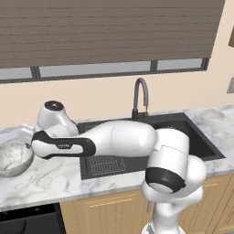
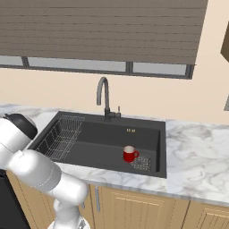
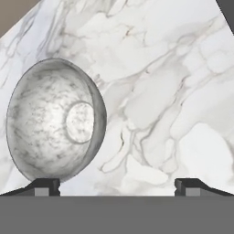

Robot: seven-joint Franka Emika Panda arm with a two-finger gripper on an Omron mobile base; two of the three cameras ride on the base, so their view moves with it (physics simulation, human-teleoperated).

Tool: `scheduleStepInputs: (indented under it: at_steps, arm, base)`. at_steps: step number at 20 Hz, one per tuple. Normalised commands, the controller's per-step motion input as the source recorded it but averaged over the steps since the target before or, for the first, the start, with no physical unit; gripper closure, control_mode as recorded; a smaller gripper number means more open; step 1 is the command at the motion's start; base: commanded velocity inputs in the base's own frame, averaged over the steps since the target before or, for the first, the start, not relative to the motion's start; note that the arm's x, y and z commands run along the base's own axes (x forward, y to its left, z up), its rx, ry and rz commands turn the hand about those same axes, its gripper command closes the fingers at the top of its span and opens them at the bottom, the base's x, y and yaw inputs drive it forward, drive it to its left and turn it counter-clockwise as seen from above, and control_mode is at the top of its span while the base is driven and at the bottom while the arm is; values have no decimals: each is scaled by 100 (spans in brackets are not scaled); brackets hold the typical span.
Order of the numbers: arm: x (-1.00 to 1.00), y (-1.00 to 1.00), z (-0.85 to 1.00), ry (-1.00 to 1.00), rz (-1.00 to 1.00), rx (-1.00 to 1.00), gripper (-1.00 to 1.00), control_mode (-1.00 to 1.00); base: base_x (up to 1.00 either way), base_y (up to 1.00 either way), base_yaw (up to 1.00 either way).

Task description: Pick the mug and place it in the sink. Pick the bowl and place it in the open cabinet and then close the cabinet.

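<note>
The gripper (image 3: 117, 186) is hanging with its jaws spread wide and nothing between them, just above the marble counter (image 3: 173, 91). One bowl (image 3: 52, 121) is sitting upright on that counter, right by one fingertip, so the bowl step is seemingly only beginning. Farther off, one mug (image 2: 129, 154) is standing inside the sink (image 2: 150, 134) near the drain grate (image 2: 142, 163), so that part looks done. Storing the bowl and closing the cabinet are remaining.
</note>
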Motion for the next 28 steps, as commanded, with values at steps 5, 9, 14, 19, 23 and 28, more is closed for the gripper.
scheduleStepInputs:
  at_steps: [5,9,14,19,23,28]
  arm:
    - [0,0,-21,-7,0,1,-100,-100]
    - [21,1,-22,-3,0,2,-100,-100]
    - [30,3,-12,0,0,6,-100,-100]
    - [33,19,-30,0,0,6,-100,-100]
    - [23,37,-39,0,0,4,-100,-100]
    - [25,47,-9,0,0,0,-100,-100]
  base:
    - [0,0,0]
    - [0,0,0]
    - [0,0,0]
    - [0,0,0]
    - [0,0,0]
    - [0,0,0]
